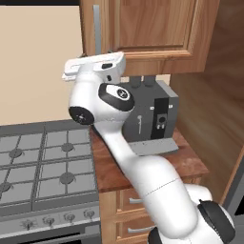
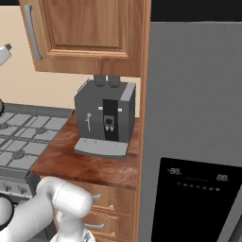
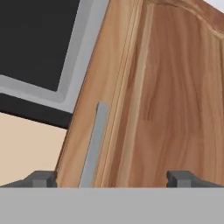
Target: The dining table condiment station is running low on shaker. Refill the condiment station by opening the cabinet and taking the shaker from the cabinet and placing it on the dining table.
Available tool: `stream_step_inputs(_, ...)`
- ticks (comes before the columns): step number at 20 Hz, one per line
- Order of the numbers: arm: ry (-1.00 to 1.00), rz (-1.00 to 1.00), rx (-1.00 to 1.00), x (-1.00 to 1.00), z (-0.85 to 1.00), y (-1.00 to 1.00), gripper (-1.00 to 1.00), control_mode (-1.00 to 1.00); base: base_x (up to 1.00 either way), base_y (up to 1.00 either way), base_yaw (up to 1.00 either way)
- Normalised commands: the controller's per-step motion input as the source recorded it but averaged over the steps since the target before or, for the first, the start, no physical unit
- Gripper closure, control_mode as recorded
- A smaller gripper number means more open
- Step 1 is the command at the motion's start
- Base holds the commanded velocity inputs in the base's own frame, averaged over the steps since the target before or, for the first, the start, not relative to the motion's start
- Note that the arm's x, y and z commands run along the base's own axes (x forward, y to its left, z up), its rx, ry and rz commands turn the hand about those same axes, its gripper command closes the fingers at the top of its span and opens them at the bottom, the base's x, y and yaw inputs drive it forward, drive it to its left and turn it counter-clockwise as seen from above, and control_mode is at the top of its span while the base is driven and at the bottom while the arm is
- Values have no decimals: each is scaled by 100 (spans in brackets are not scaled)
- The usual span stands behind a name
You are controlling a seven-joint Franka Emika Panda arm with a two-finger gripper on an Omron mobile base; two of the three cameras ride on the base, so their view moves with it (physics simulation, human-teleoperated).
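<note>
Up at the wall, the cabinet (image 1: 157, 28) is hanging with its raised-panel door shut, and its long vertical silver bar handle (image 1: 97, 28) is running down the door's left edge. The white arm is reaching up from the lower right of the left base view, and its hand is sitting level just below the cabinet's bottom left corner, close under the lower end of the handle.

From the hand view, the gripper (image 3: 113, 178) is standing released, its two dark fingertips (image 3: 41, 178) spread wide apart with nothing between them. The handle (image 3: 94, 146) is rising between the two tips, nearer the left one, and the wooden door is spreading away to the right of it. Whether either tip is touching the door I cannot tell.

Below the cabinet, a dark grey coffee machine (image 1: 150, 114) is standing on a reddish wood countertop (image 1: 190, 164), toward the back wall. Left of the countertop, a grey gas stove (image 1: 43, 167) is lying with its burners in rows. In the right base view, a tall grey refrigerator (image 2: 198, 132) is standing at the right of the countertop, with a dark display panel low on its front.
</note>
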Motion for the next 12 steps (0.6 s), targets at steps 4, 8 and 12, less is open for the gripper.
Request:
stream_step_inputs(4, -24, 0, -1, -2, 33, -16, -100, -100, 0, 0, 0)
stream_step_inputs(8, -7, 0, 5, -28, 19, -22, -100, -100, 0, 0, 0)
stream_step_inputs(12, 4, 0, 16, -26, 37, -8, -100, -100, 0, 0, 0)
